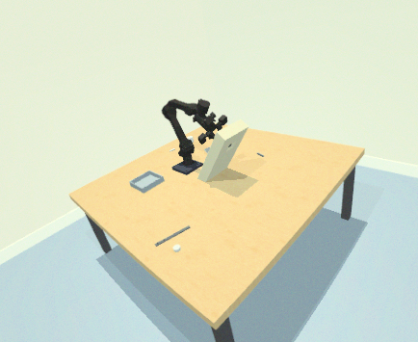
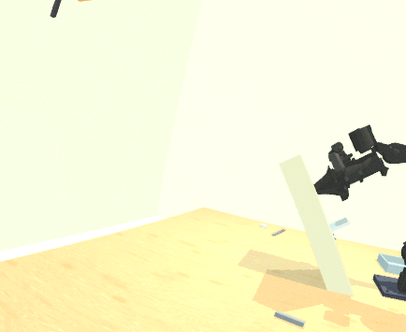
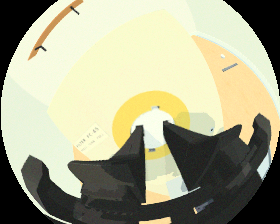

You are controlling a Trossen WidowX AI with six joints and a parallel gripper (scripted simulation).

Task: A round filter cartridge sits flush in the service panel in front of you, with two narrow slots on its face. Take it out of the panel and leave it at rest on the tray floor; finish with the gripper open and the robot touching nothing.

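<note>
The cream service panel [image 1: 222, 151] leans tilted on the table, and shows edge-on in the exterior view [image 2: 315, 224]. In the wrist view the round white filter cartridge [image 3: 153, 122] sits inside a yellow ring [image 3: 125, 122] on the panel face. My gripper [image 3: 151, 126] points straight at it, fingers set narrowly apart with the cartridge face showing in the gap between them. The tips reach the panel face [image 2: 315, 190]; whether they sit in the slots is hidden. The grey tray [image 1: 146, 181] lies left of the arm's base.
A long grey bar [image 1: 172, 236] and a small white cylinder [image 1: 176, 248] lie near the table's front. A short grey bar [image 1: 260, 155] lies beyond the panel.
</note>
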